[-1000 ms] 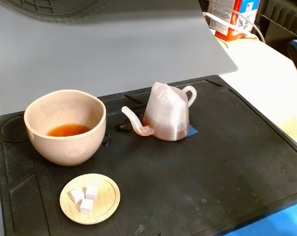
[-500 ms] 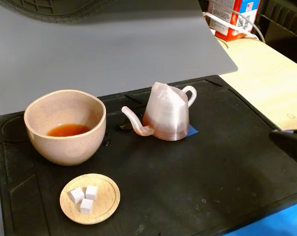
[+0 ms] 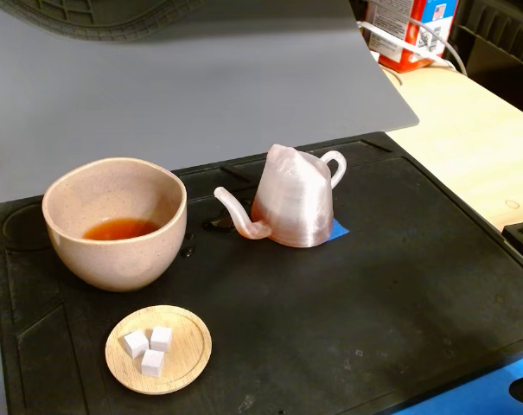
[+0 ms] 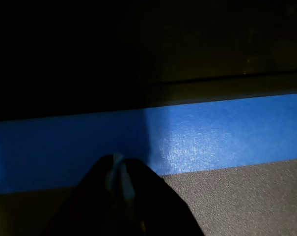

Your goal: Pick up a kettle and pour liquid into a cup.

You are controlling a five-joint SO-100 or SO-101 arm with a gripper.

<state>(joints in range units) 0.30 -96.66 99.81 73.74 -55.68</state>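
The kettle (image 3: 291, 201) stands upright on the black mat (image 3: 391, 285), in the middle of the fixed view. Its spout (image 3: 235, 210) points left toward the cup (image 3: 114, 222), and its loop handle (image 3: 334, 164) is at the right. The cup stands left of the kettle with a shallow pool of reddish-brown liquid (image 3: 119, 228) in it. My gripper (image 4: 118, 169) shows only in the wrist view, as a dark shape at the bottom with its tips together and nothing between them. It hangs low over a blue tape strip (image 4: 212, 132), far from the kettle.
A small round wooden dish (image 3: 158, 348) with three white cubes lies in front of the cup. A grey sheet (image 3: 200, 78) leans behind the mat. A red and white carton (image 3: 408, 30) stands at the back right on the wooden table (image 3: 468, 147). A black part (image 3: 522, 235) juts in at the right edge.
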